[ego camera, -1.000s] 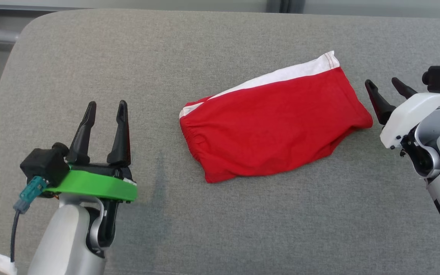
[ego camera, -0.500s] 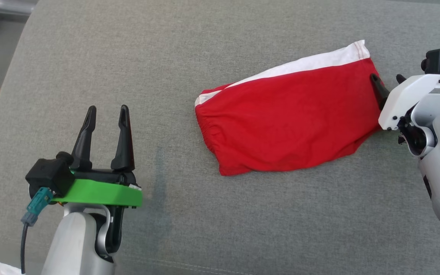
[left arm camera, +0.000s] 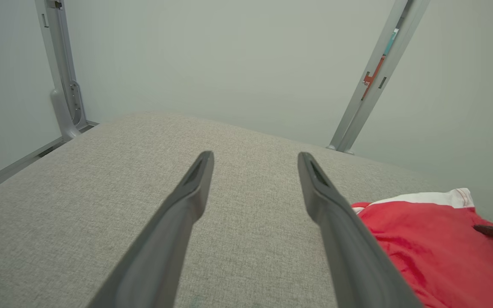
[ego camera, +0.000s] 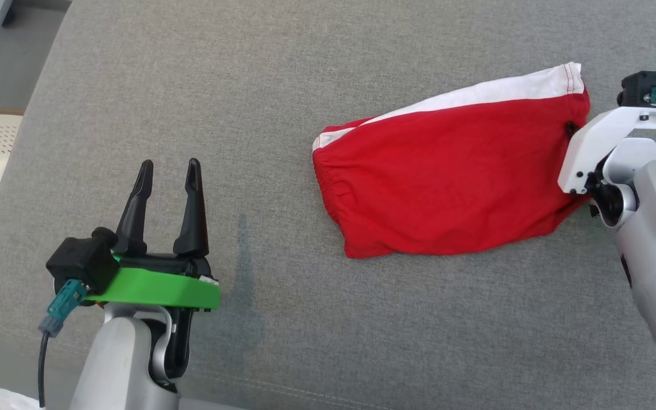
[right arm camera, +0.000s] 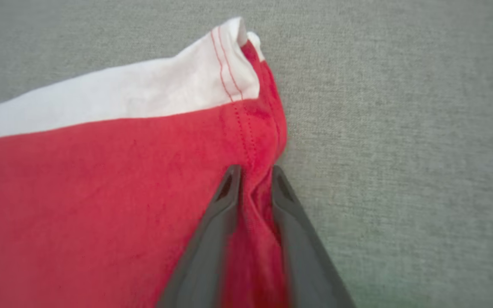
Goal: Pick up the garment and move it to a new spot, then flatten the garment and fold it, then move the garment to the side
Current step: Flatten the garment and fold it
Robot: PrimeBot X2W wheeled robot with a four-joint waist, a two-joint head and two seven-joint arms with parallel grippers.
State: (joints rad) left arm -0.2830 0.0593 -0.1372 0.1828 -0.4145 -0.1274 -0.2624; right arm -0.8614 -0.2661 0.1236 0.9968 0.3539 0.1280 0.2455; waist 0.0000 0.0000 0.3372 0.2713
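Your right pincer is clamping a ridge of the red garment, which is lying right of centre on the grey cushion. Your left pincer is hovering, fingers spread apart, at lower left. You are probably handling soft, light cloth, so take the stitched edge.

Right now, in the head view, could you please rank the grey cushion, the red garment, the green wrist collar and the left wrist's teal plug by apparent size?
Largest first:
1. grey cushion
2. red garment
3. green wrist collar (nearer the camera)
4. left wrist's teal plug
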